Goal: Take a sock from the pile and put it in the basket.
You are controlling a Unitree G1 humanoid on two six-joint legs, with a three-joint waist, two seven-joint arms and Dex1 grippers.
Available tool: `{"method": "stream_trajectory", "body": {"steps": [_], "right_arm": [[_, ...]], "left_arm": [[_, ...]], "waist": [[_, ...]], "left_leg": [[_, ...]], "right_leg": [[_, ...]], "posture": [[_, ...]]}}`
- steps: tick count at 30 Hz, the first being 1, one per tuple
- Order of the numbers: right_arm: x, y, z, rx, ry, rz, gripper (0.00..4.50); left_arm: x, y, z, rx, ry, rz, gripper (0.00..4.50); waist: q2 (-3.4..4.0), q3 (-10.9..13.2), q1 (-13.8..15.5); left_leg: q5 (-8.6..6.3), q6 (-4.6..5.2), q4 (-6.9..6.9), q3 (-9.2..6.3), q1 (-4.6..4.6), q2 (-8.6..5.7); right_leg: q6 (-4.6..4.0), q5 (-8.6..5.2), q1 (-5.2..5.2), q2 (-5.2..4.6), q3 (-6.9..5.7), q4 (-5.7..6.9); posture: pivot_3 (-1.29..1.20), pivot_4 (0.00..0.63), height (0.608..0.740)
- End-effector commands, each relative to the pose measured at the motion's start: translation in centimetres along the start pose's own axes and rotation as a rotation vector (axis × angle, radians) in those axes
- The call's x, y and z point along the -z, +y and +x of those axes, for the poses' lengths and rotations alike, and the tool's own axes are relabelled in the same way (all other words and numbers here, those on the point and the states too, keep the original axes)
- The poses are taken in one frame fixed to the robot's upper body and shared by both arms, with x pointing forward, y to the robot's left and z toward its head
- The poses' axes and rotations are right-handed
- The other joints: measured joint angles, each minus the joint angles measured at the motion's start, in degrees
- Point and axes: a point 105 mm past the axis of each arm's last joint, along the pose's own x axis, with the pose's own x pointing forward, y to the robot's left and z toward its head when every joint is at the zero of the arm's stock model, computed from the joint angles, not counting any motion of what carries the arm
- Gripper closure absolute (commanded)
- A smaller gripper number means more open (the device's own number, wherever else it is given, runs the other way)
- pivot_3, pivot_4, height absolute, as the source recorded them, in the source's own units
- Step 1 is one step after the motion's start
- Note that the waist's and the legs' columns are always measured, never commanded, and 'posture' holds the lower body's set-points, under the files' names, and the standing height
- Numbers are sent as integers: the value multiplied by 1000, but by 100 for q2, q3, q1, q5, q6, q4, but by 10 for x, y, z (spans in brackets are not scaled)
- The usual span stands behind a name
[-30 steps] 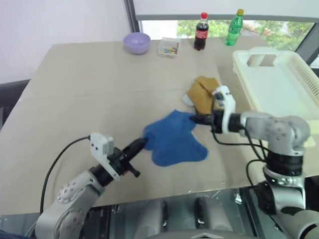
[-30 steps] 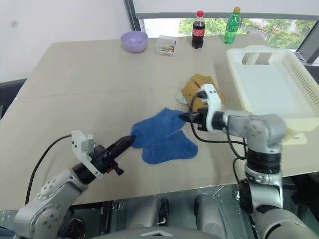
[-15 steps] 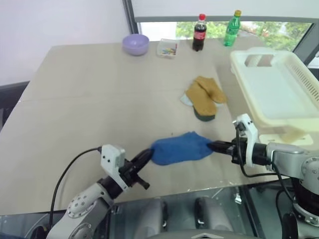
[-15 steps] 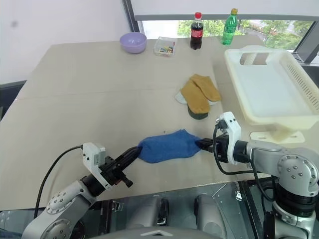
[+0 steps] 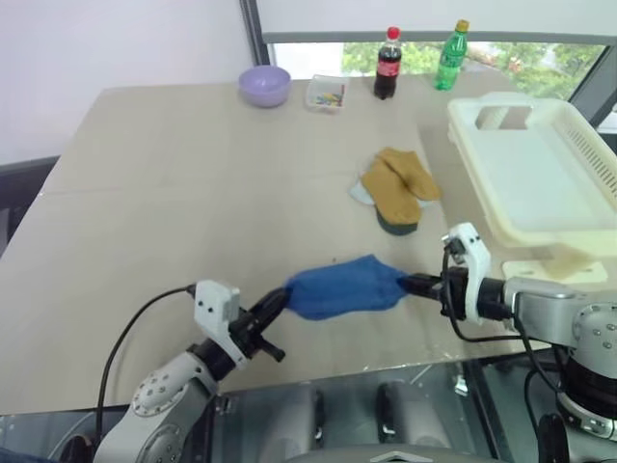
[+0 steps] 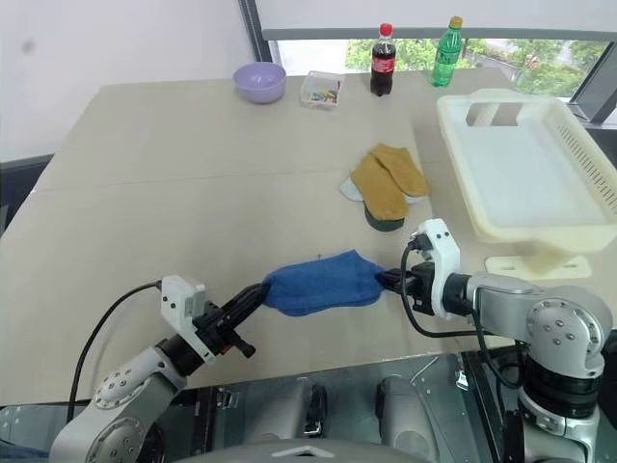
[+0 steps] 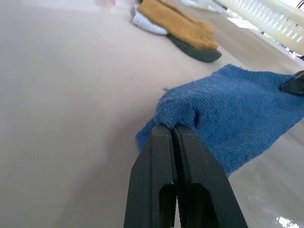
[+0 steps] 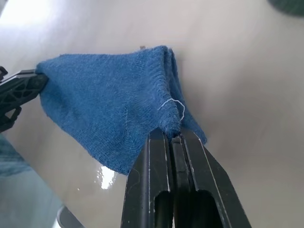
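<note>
While both the left tool (image 5: pixel 280 298) and right tool (image 5: pixel 410 284) stay clenched on the sock (image 5: pixel 342 286), lay it flat on the table, clear of the pile (image 5: pixel 395 193).

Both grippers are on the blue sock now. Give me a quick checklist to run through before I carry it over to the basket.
1. Left gripper shut on the sock: ok.
2. Right gripper shut on the sock's other end: ok.
3. Sock lifted fully off the table: cannot tell; it sags between the grippers near the table's front edge.
4. Basket holds room: ok, its visible floor is bare.
5. Sock apart from the pile: ok.
6. Path to the basket: ok, nothing in between.
</note>
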Motion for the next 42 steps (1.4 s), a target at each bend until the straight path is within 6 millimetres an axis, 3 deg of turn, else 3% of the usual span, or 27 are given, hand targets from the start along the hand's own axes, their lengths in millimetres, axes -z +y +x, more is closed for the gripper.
{"method": "stream_trajectory", "body": {"steps": [1,2,5,11,16,24,27,31,34,35,42], "right_arm": [[-5,-1,1,13,-19,-19,4464],[-5,-2,2,15,-18,-21,4464],[-7,-5,4,34,-29,-26,3690],[-28,3,-2,12,-148,-121,1011],[-38,33,-6,-97,-257,-390,1011],[-12,30,48,-181,-230,-683,1011],[-4,20,65,-185,-180,-786,952],[5,-2,78,-128,-121,-836,952],[11,-11,79,-113,-91,-852,952],[12,-11,79,-114,-92,-850,952],[11,-4,85,-134,-108,-858,952]], "left_arm": [[-2,-2,3,18,-14,36,4500],[-4,-1,4,13,-27,32,4500],[-5,0,5,14,-30,38,4500],[-2,-1,6,14,-24,43,4500],[1,-2,5,16,-16,31,4500],[13,-4,5,42,25,15,4500],[13,-1,7,23,22,20,3686],[8,-1,6,20,-6,2,1966],[-2,1,-1,25,-65,-185,920],[-4,1,-3,38,-76,-256,353],[14,1,1,101,147,-568,353]], "waist": [[0,0,-1],[0,0,-2],[0,0,-1],[0,0,-4],[-1,-1,0],[-8,-5,-13],[-9,-4,-2],[-10,-5,16],[-15,-8,12],[-16,-9,11],[-17,-10,12]], "left_leg": [[0,0,0,0,0,0],[0,0,1,1,0,0],[0,0,2,-1,0,0],[0,0,2,1,0,0],[-1,1,3,-2,0,0],[-1,1,15,3,6,1],[-1,1,18,4,5,1],[1,-1,19,3,3,1],[1,-1,19,3,8,4],[1,-1,19,1,11,7],[-3,1,15,-13,103,7]], "right_leg": [[0,0,0,0,0,0],[0,0,0,0,0,0],[1,1,0,0,-1,1],[10,6,0,0,1,1],[11,5,0,0,-3,-1],[0,-3,3,1,0,2],[0,-2,4,1,1,2],[0,-1,4,0,-1,3],[0,-1,9,-2,-1,3],[-1,-2,13,-4,-2,3],[-12,-11,102,-7,-14,-1]], "posture": [[0,150,740],[0,150,740],[0,150,740],[0,150,740],[0,150,740],[0,150,740],[0,150,740],[0,150,740],[0,150,740],[0,150,740],[0,150,740]]}}
